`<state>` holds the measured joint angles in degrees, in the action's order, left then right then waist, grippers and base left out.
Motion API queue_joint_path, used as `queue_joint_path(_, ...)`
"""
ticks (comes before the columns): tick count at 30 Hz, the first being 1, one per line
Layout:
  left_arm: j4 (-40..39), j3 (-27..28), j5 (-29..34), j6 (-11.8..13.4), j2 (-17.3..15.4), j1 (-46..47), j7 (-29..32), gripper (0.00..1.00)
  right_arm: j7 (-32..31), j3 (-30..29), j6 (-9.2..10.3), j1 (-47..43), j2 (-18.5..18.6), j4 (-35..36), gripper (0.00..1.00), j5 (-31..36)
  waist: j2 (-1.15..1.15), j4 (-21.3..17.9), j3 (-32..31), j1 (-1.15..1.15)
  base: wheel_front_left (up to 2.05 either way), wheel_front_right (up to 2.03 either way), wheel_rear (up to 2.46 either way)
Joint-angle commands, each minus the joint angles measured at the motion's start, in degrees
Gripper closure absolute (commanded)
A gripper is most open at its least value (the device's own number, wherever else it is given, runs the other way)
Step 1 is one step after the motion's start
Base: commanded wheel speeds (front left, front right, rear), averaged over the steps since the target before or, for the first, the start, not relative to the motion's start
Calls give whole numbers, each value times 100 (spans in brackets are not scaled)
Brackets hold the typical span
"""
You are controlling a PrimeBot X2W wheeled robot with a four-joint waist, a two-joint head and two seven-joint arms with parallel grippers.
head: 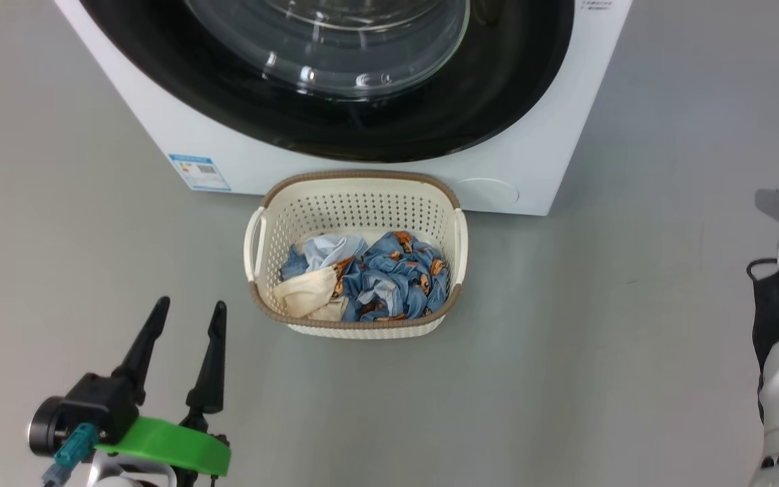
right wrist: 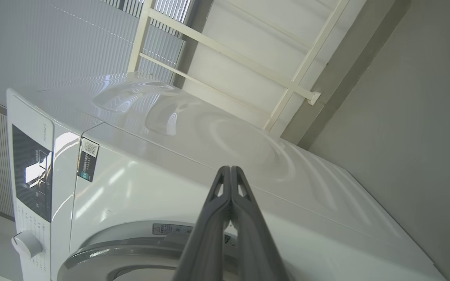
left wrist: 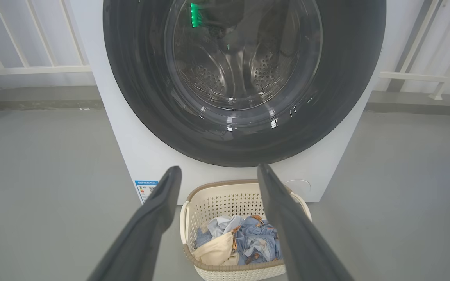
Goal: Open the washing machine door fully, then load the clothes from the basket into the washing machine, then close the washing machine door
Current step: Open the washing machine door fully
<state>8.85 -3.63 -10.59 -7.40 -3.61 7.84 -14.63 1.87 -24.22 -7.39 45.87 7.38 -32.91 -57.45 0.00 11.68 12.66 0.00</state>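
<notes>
Washing machine door [left wrist: 244, 78] looks shut, glossy black-rimmed.

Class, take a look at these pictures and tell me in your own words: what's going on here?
The white washing machine has its round door shut. The basket sits on the floor just in front of it, with the clothes all inside. The left tool hangs open near the basket, holding nothing. The right tool is shut and empty, raised at the machine's upper front above the door. Nothing is loaded yet; opening the door comes first.
</notes>
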Motion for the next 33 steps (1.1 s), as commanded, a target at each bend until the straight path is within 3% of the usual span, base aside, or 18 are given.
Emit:
queue_joint_path(1,-129,168,-29,-9,-69,220,-37,0,-202,21,-10,321,-61,-15,100,-121,0,92,117,0,0,0,0)
queue_joint_path(18,-200,94,-106,-9,27,489,-37,0,-1962,-299,-10,2246,9,-1651,100,425,0,239,649,0,0,0,0)
queue_joint_path(33,-232,-26,-191,-9,64,762,-37,0,-2340,-462,-10,3039,-91,-2206,100,1170,0,364,1154,0,0,0,0)
